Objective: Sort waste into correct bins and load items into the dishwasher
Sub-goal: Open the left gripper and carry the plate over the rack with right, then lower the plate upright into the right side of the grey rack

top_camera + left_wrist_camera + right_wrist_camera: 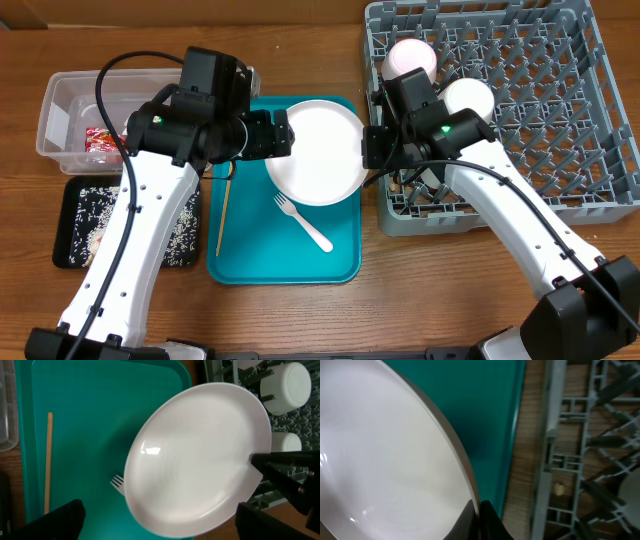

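Right fingers (486,524): pressing together on the right rim of the plate (318,150), one above the rim and one below.
Left fingers (60,522): standing wide apart beside the plate's left rim, holding nothing.
Plate: hanging tilted from that single pinch. It is seemingly clear of the tray (250,262), sitting over the tray's far right part at mid-surface, just left of the rack (560,180).
Handling: the plate is looking stiff, light and glossy, so probably slippery. With only one edge held it is likely levering downward. The rim is the only place to take hold, and a deep bite there is looking wise. Whether it is plastic or ceramic I cannot tell, so I am treating it as breakable.
Rack: occupying the surface's far right corner, with two bowls (410,55) sitting upended in its left part. The plate is probably needing an edge-on slot between the pegs.
Fork (303,222): lying flat on the tray nearer the front edge. It is looking thin and light and is lying low, so awkward to pinch.
Stick (222,215): lying along the tray's left side.
Bins: a clear tub (60,105) is sitting toward the far left corner and holding a red wrapper (100,140). A black tray (70,195) is sitting just nearer, carrying grains.
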Available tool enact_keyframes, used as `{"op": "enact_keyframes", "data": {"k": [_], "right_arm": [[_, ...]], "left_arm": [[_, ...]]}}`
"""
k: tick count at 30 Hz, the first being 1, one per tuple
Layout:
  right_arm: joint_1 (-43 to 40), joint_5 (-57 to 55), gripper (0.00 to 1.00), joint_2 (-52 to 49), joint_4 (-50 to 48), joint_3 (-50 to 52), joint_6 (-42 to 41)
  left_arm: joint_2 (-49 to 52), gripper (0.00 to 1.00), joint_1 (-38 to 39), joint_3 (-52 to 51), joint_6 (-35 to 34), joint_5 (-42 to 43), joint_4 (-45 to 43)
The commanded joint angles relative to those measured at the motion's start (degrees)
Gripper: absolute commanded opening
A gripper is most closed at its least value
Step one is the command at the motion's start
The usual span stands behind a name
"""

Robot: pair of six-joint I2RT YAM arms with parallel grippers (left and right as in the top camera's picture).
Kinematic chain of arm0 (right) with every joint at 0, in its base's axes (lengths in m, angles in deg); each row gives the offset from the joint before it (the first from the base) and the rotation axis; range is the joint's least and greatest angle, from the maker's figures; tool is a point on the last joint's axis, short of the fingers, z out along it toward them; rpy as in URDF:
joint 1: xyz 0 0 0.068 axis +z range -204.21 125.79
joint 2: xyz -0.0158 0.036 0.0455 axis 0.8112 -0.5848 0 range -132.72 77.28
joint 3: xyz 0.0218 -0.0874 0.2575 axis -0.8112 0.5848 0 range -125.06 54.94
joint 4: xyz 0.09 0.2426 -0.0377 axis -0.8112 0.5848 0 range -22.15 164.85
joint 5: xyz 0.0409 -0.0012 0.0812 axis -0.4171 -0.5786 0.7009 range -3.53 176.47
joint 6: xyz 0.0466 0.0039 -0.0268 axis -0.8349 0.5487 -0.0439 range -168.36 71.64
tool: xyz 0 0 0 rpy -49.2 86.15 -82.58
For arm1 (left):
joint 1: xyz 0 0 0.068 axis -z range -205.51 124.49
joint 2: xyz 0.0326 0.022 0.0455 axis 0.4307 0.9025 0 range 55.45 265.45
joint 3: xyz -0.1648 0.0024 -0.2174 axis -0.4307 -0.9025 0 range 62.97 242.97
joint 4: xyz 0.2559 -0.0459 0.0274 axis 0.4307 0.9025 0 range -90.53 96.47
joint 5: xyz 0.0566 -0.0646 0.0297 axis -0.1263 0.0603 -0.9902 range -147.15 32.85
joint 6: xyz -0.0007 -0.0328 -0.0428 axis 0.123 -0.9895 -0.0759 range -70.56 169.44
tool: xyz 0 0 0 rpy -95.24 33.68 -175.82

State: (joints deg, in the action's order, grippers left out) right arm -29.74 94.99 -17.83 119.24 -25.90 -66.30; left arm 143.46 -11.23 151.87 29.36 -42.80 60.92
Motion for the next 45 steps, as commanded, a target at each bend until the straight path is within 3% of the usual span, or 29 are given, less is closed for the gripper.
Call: {"op": "enact_keyframes", "data": {"k": [1,12,18,26,36,45], "right_arm": [[-1.88,-9.25,0.04,-0.04,-0.39,-2.95,-0.09],[-9.46,-27.58,0.04,3.85,5.84,-17.18,3.02],[-13.64,-43.30,0.04,5.42,8.37,-17.86,10.71],[-16.79,-61.96,0.04,5.20,10.23,-17.79,12.96],[-18.58,-65.29,0.04,2.54,9.77,-17.79,22.58],[-20.92,-69.00,0.04,-3.72,8.98,-17.79,22.64]], "left_arm": [[-1.14,1.00,0.35,1.25,0.85,0.04,0.96],[-1.14,1.00,0.37,1.25,0.83,0.09,1.75],[-1.14,1.00,0.37,1.25,0.83,0.09,1.75],[-1.14,1.00,0.37,1.25,0.83,0.07,1.75],[-1.14,1.00,0.37,1.25,0.83,0.09,1.75],[-1.14,1.00,0.37,1.25,0.83,0.07,1.75]]}}
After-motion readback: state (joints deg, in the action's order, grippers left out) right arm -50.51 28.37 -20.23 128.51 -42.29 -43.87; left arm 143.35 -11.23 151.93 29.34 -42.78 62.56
